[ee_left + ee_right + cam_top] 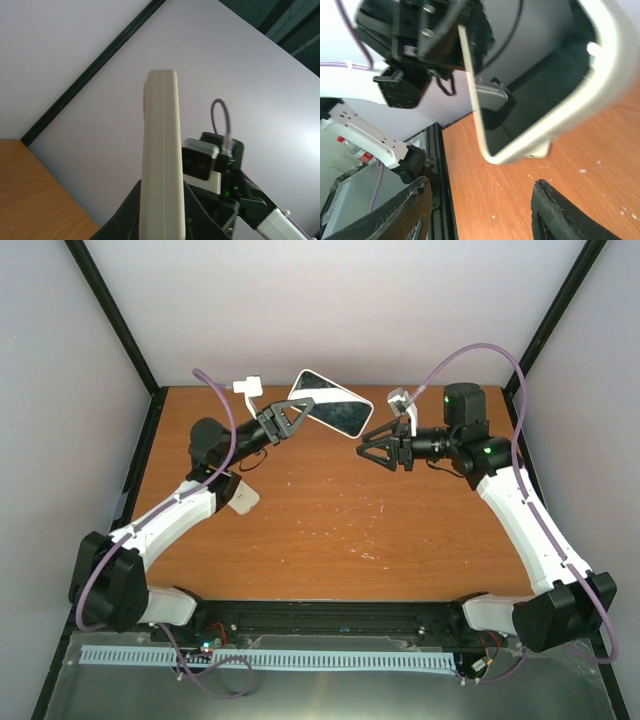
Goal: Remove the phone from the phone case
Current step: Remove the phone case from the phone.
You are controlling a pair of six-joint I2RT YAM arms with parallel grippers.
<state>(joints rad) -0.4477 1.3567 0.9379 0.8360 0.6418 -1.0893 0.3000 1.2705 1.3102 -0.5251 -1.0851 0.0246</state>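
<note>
The phone (333, 405) sits in its cream phone case (160, 150) and is held tilted in the air above the far middle of the table. My left gripper (298, 415) is shut on the case's left side, and in the left wrist view the case stands edge-on between the dark fingers (125, 220). My right gripper (370, 448) hovers just right of the phone, pointing at it, open and touching nothing. In the right wrist view the dark screen (535, 100) and the case rim (560, 120) hang above and ahead of my open fingers (560, 215).
A small white object (241, 499) lies on the wooden table (340, 520) beside the left forearm. White enclosure walls with black frame posts (120, 330) close in the far corners. The right wrist camera (200, 162) shows close behind the case.
</note>
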